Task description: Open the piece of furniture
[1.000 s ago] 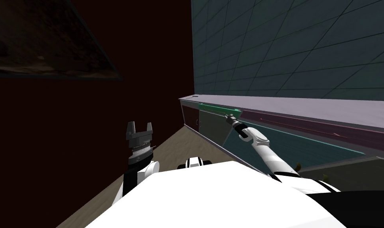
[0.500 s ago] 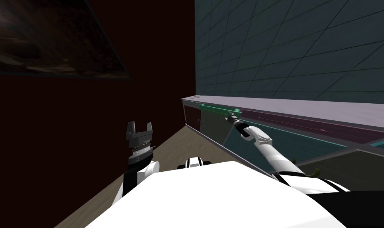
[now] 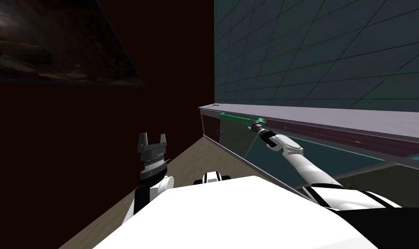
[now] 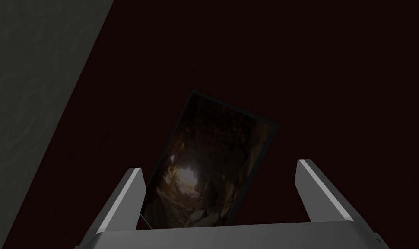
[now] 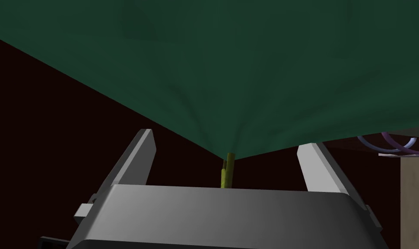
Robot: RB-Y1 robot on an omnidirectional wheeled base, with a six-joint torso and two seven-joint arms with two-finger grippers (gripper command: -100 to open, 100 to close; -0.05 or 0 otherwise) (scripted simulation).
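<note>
A long low cabinet with a grey top (image 3: 316, 116) runs along the tiled wall. Near its left end sits a green drawer front (image 3: 236, 116). My right gripper (image 3: 255, 125) is stretched out to the right end of that drawer. In the right wrist view this gripper (image 5: 226, 139) stands open just under the green drawer front (image 5: 230, 78). A thin yellow-green handle (image 5: 227, 170) stands between the fingers, clear of both. My left gripper (image 3: 152, 140) is raised at my left, away from the cabinet, and stands open (image 4: 219, 166) with nothing in it.
Dark red drawer fronts (image 3: 334, 136) and teal doors (image 3: 290, 158) continue to the right along the cabinet. A dark red wall with a framed picture (image 3: 53, 47) closes the left side. Wooden floor (image 3: 191, 162) lies between me and the cabinet. Purple rings (image 5: 394, 142) show beside the drawer.
My right gripper has opened and let go of the handle. The arm has shifted a little to the right, and the green drawer front now shows as a thinner strip. My head has turned slightly.
</note>
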